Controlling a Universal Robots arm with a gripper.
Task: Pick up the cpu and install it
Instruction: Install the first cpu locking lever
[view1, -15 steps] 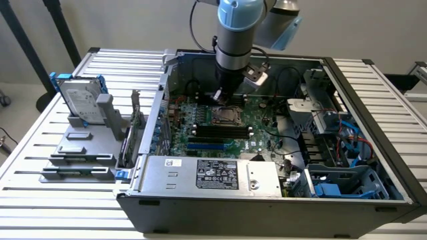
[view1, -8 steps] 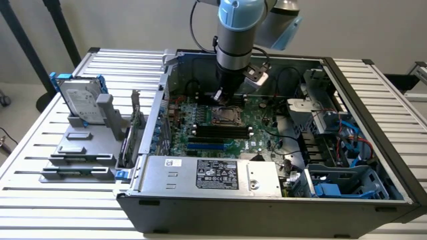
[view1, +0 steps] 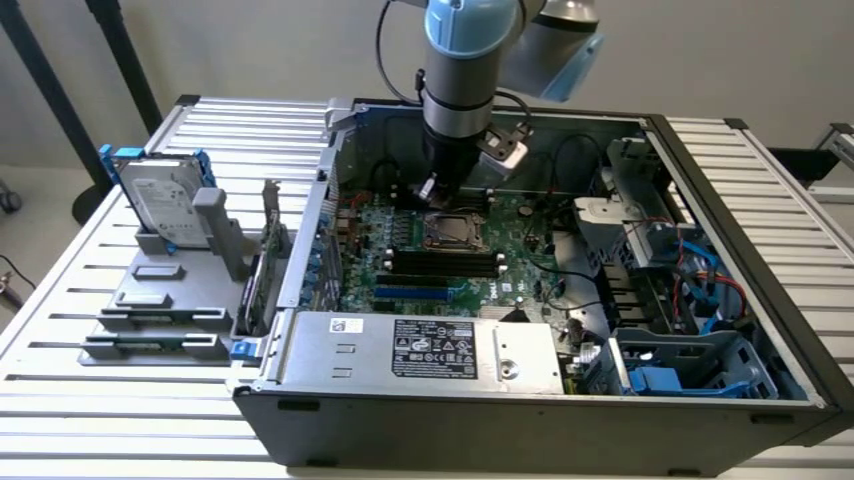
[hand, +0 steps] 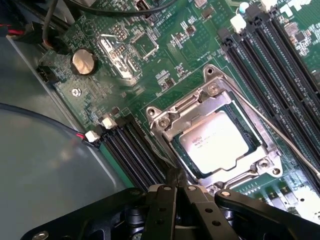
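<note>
Tool (hand: 176, 186) pressed together, empty — cpu (hand: 214, 141) seated in motherboard (hand: 150, 45) socket.

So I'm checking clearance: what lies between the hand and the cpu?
In the wrist view, the shut hand sits just off the cpu; between them is only the socket's metal frame edge.

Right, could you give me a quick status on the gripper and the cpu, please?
Gripper shut, holding nothing, just above the motherboard. Cpu seated in its socket, retention frame down. Nothing in the way.
</note>
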